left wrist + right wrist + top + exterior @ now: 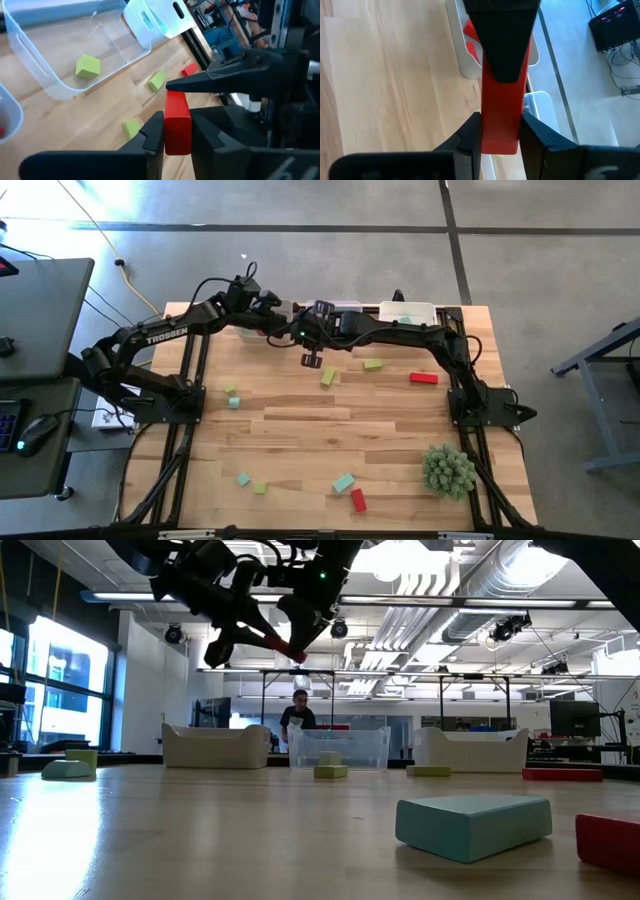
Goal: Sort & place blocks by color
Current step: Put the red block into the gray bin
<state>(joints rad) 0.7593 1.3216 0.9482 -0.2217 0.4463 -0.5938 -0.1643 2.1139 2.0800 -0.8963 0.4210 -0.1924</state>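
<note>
A long red block hangs in the air over the far middle of the table, in front of the bins. My left gripper is shut on one end of it and my right gripper on the other end; the two meet tip to tip. In the low view the block shows as a red spot between the dark fingers, high above the tabletop. Loose blocks lie flat on the table: yellow-green ones, two red ones, teal ones. My left gripper pinches the red block's near end between its two fingers, which lie along the block. The block sticks out ahead of the fingers, lifted clear of the table. My right gripper's finger lies on its far end. My right gripper pinches the other end of the same block between its two fingers, slanting down from the table's right side. The fingers lie along the block. A finger of my left gripper covers the block's far part.
Three bins stand along the far edge: a white one holding a red block, a clear one holding a yellow-green cube, another white one. A spiky green ball sits near right. A person stands beyond the table.
</note>
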